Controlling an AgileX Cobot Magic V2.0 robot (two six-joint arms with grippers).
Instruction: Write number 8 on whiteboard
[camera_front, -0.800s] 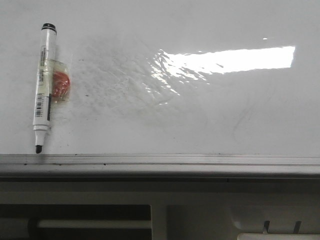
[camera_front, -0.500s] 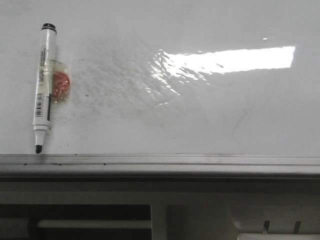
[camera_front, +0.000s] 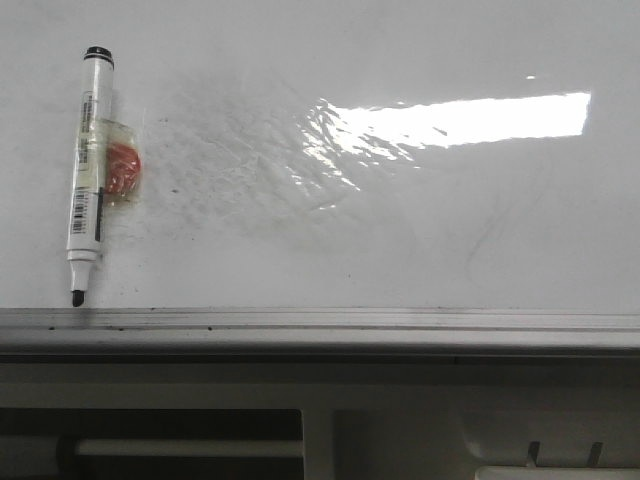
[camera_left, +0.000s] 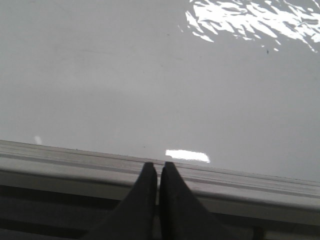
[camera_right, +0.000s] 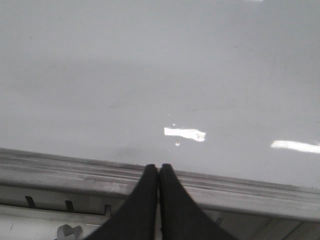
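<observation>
- The left hand (camera_left: 159, 172) shows only in its own wrist view: two dark fingers pressed together with nothing between them, their tips over the silver edge rail (camera_left: 100, 160) of the whiteboard (camera_left: 125, 85).
- The right hand (camera_right: 159, 172) is likewise clenched on nothing, its tips at the same rail (camera_right: 75, 167), seen only from its wrist camera.
- The front view shows neither hand, but it alone shows the marker (camera_front: 86, 170) lying on the whiteboard (camera_front: 450, 230) at the left side.
- The marker's long axis runs nearly straight toward and away from the robot; its bare black tip points at the rail (camera_front: 320, 320) and almost touches it, and its black end points away.
- A red blob under clear tape (camera_front: 120, 168) is stuck against the marker's barrel.
- The board carries faint grey smears and a bright rectangular glare (camera_front: 470, 120); no written 8 is visible.
</observation>
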